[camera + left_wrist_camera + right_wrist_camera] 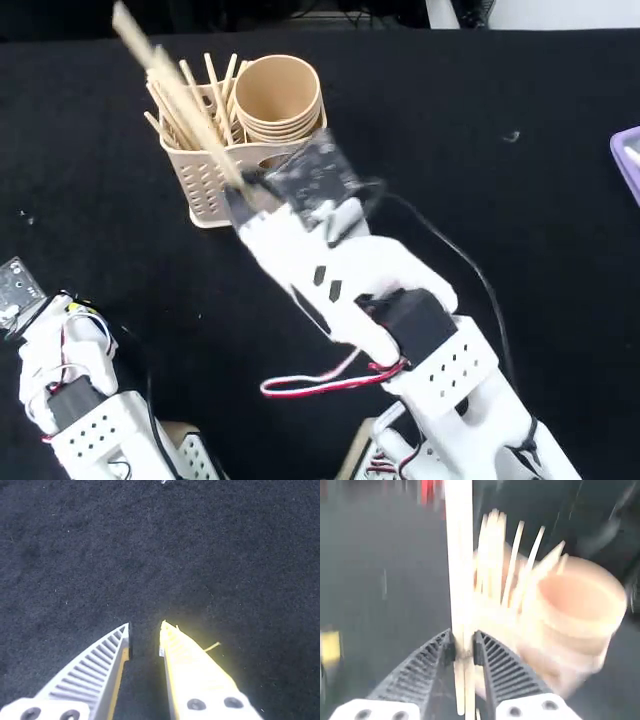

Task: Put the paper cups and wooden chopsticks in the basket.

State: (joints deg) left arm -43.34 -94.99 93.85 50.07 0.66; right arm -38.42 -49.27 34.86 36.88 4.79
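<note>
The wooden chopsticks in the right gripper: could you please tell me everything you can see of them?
The pale wooden chopsticks look like one flat, straight, unsplit pair. The right gripper is shut on them near their lower end, its dark ribbed fingers pressing both sides. In the high view they slant up and away over the beige perforated plastic basket, crossing the loose chopsticks standing in it, beside the stack of tan paper cups. Whether they touch those I cannot tell.
</note>
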